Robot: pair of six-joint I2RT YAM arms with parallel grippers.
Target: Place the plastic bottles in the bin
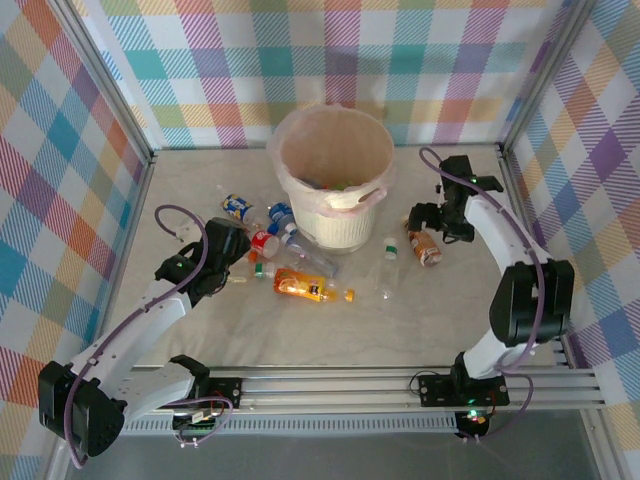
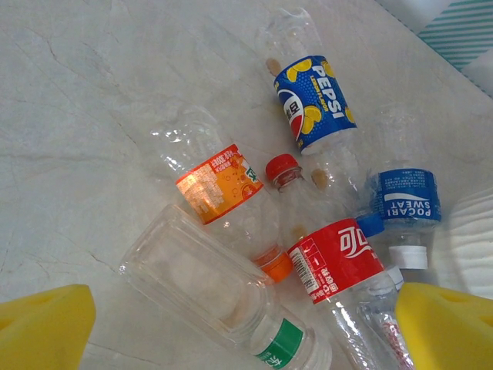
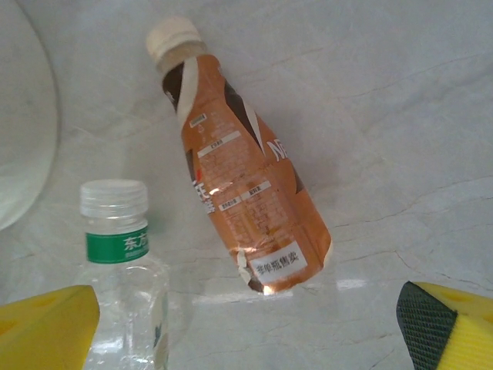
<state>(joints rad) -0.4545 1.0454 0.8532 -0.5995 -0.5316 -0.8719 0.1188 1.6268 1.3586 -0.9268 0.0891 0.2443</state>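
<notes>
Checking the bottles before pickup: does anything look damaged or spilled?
Yes. The Pepsi bottle and the orange-labelled bottle lie crushed on their sides, and the brown bottle has a crumpled base. Nothing looks spilled.

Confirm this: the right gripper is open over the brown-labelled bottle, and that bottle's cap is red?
One detail is off. The right gripper is open over the brown-labelled bottle, but its cap is cream-white, not red; the right wrist view shows it.
</notes>
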